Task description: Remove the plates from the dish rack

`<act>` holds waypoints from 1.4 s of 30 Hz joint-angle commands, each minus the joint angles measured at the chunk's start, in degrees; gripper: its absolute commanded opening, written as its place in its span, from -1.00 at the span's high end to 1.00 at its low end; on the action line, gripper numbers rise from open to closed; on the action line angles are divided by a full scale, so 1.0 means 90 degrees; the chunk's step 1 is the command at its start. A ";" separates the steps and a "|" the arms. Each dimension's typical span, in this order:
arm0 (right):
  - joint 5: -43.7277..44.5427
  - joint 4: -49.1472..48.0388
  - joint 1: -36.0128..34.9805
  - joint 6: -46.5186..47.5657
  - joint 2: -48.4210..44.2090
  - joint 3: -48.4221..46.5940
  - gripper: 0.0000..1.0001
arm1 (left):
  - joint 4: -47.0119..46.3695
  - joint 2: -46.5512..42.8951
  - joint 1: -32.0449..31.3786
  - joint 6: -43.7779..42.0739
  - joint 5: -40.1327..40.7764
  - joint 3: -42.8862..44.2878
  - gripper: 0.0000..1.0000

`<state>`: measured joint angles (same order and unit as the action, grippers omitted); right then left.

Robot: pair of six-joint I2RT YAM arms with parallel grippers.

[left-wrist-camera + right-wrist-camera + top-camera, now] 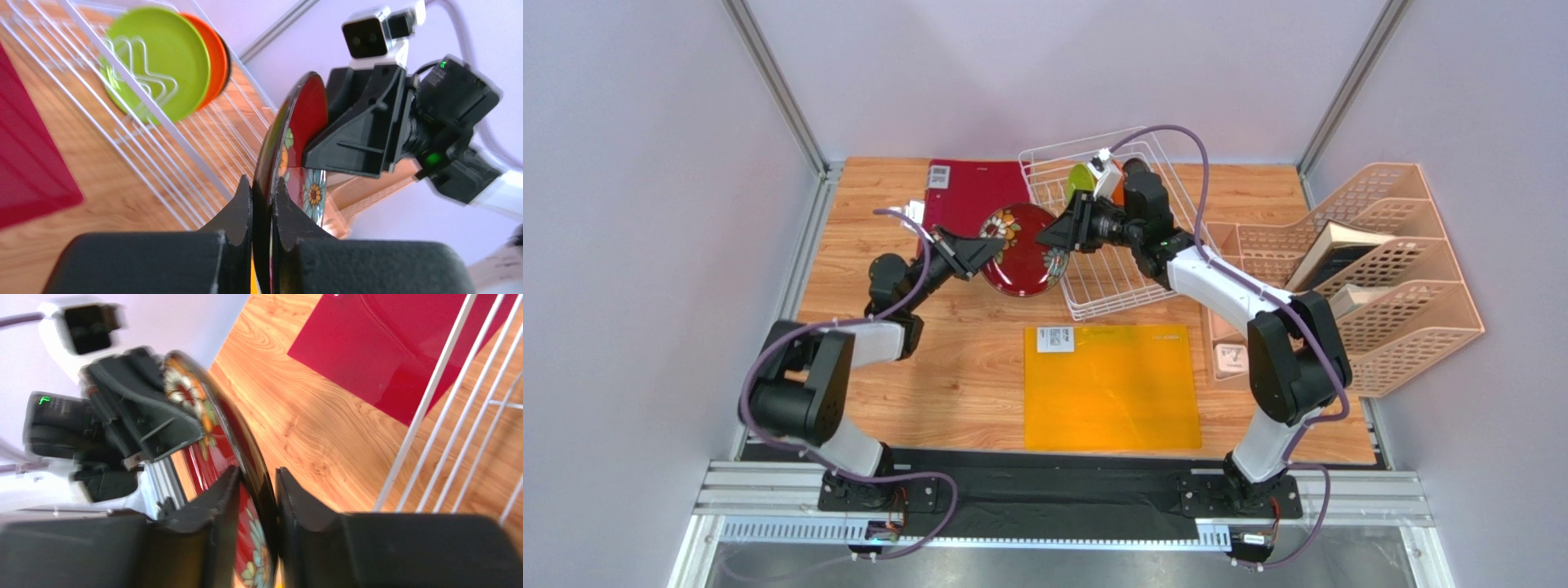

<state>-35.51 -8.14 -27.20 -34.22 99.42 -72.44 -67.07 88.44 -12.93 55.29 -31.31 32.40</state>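
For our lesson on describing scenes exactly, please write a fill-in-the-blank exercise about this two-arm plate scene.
1. The left gripper, jaws shut, grips the rim of a flowered plate whose ground colour is dark ___.
2. The lime green plate and the orange plate stand upright in the white wire ___.
3. The flat mat nearest the arms' bases is ___.

Missing words: red; dish rack; orange.

This is a robotics lab cell, not a kitchen. A left arm (811, 392) and right arm (1290, 355), trailing cables, are bolted to a metal rail (1063, 496). Aluminium posts (775, 80) and blank lavender panels (634, 184) box in the tabletop (940, 380), where a dish rack (1112, 288) sits as a prop.
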 commanded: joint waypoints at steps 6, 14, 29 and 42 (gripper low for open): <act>0.1736 0.1206 -0.0093 0.1242 -0.0275 -0.0876 -0.69 | 0.4100 -0.2579 -0.0439 -0.3193 0.2208 -0.0075 1.00; 0.2519 0.1929 0.0473 0.1526 -0.0012 -0.1597 -0.69 | 0.6530 -0.3869 -0.0439 -0.3253 0.3156 -0.0201 1.00; 0.3251 0.2652 0.0727 0.1985 0.1140 -0.3170 -0.69 | 0.7169 -0.4642 -0.0439 -0.2296 0.4504 -0.1500 1.00; 0.4150 0.4059 0.0718 0.2386 0.2879 -0.5261 -0.43 | 0.7178 -0.3831 -0.0439 -0.2168 0.4895 -0.1520 0.55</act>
<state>-1.91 24.62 -20.80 -15.09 122.54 -114.78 -4.19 52.27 -16.95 37.47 9.21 18.81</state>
